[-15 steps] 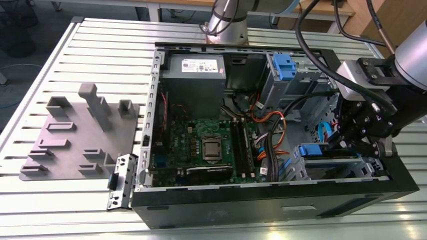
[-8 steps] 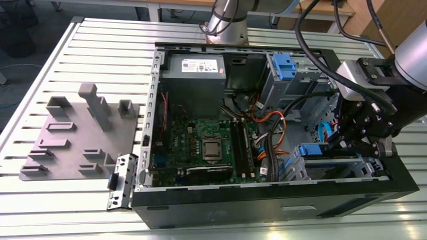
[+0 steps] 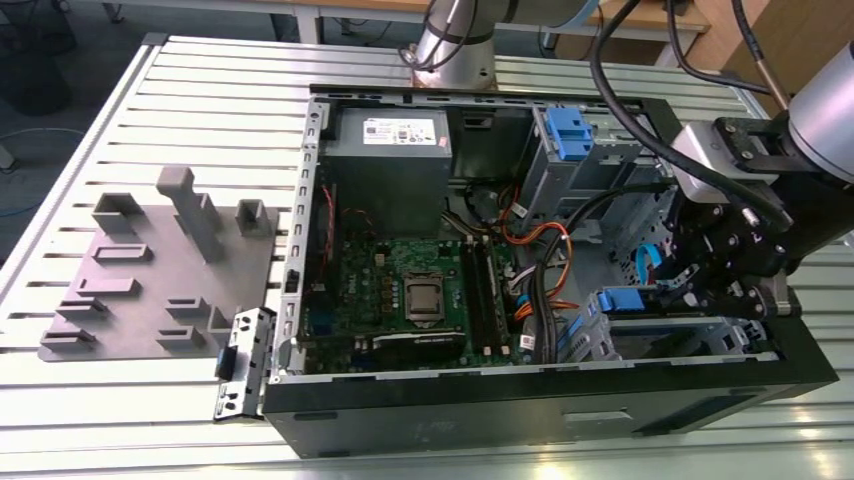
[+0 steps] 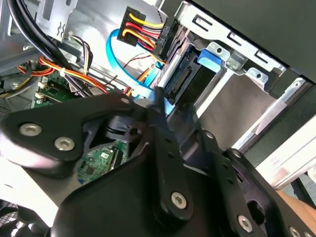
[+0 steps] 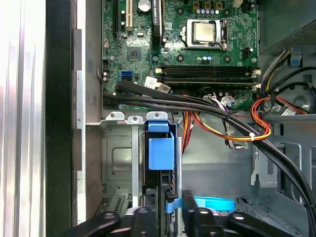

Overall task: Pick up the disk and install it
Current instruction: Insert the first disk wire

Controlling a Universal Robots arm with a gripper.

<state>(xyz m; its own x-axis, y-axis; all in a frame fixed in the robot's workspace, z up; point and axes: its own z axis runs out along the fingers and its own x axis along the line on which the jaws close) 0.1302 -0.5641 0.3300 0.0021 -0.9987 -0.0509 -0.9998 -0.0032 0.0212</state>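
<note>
Inside bay [image 5: 116, 148], disk [image 5: 161, 150] seated; tool [image 5: 173, 217] seemingly touching.

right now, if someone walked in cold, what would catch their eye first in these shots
Most striking is the open computer case on the slatted table, its green motherboard bared. At the exterior view's right the black gripper reaches into the drive cage, where the disk with its bright blue rail sits in a bay, right by the gripper. Orange, red and yellow cables run across the middle of the case.
</note>
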